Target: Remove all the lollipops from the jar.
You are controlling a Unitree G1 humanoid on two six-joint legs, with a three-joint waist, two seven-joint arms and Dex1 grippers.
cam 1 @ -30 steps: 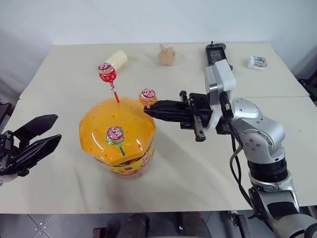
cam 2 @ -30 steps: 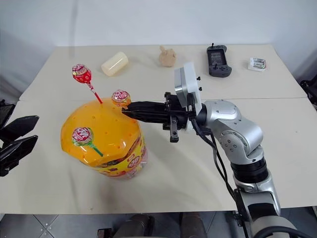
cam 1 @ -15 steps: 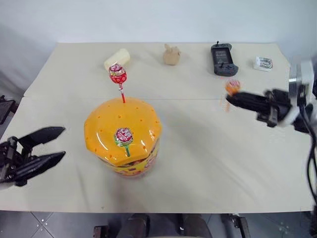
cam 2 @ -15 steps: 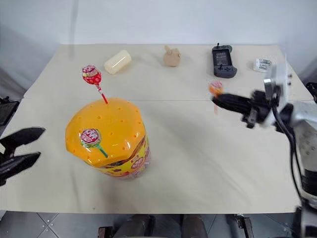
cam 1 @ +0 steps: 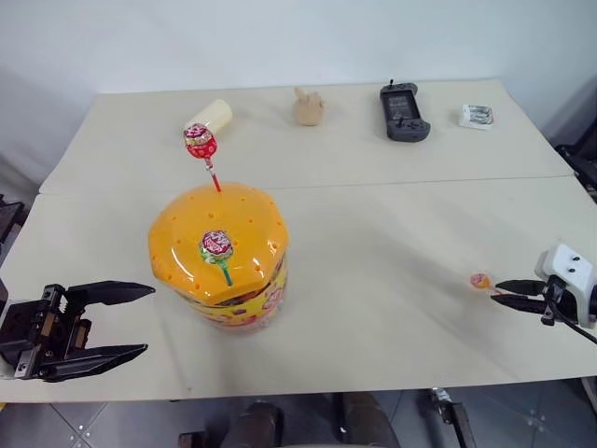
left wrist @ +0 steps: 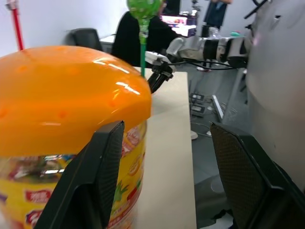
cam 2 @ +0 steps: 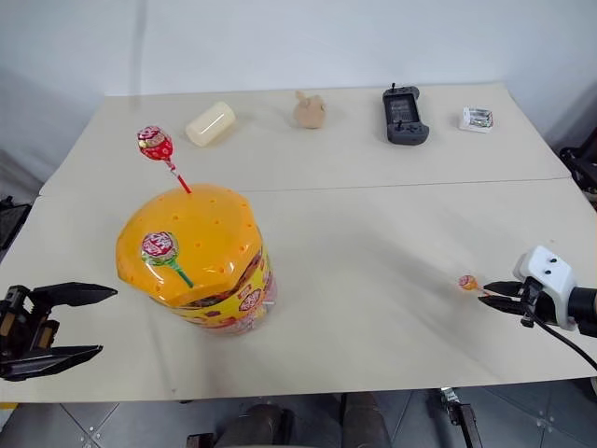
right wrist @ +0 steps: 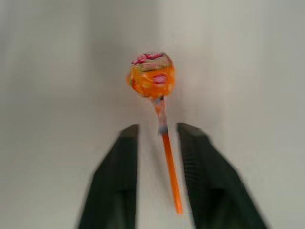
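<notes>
Orange lollipop [right wrist: 152, 78] lying between the parted fingers of the right gripper [right wrist: 157, 143], stick free of both (released, by the look of it), low over the table [cam 1: 392, 243] near its right edge. Two more standing in the jar [cam 1: 219, 252]: red-sticked lollipop [cam 1: 201, 142] at the back of the orange lid, green-sticked lollipop [cam 1: 216, 247] at the front. Likely light, rigid, slim; best pinched on the stick just below the candy and drawn straight up. Left gripper [cam 1: 98, 322] spread wide, empty, beside the jar.
</notes>
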